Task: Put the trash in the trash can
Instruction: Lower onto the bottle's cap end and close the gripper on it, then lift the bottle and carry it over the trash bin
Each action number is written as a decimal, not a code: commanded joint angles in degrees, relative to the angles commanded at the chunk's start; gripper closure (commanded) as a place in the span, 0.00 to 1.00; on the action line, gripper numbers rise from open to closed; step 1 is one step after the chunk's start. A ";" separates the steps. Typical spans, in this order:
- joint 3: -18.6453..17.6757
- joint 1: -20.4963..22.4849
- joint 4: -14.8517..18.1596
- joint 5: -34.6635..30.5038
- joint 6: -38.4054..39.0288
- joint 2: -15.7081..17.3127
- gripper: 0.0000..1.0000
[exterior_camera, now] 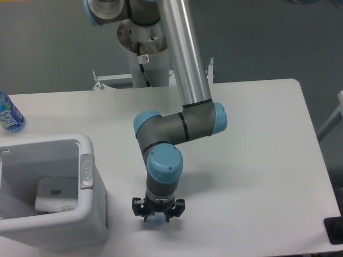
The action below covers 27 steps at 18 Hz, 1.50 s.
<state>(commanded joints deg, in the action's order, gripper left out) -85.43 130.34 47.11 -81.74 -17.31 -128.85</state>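
The clear bottle (156, 219) lies on the counter (257, 160) under the arm, almost wholly hidden by the wrist; only a bluish end shows, and no label print can be read. The claw (158, 210) points straight down with its fingers closed against that end. The white packet (55, 194) sits inside the trash can (86, 176) to the left, its dark print too small to read. A blue-tinted bottle (9, 114) is cut off at the left edge.
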 joint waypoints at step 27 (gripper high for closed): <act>12.29 1.31 -0.79 0.09 -4.92 5.01 0.48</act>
<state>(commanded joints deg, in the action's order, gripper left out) -73.14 131.66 46.32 -81.65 -22.24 -123.84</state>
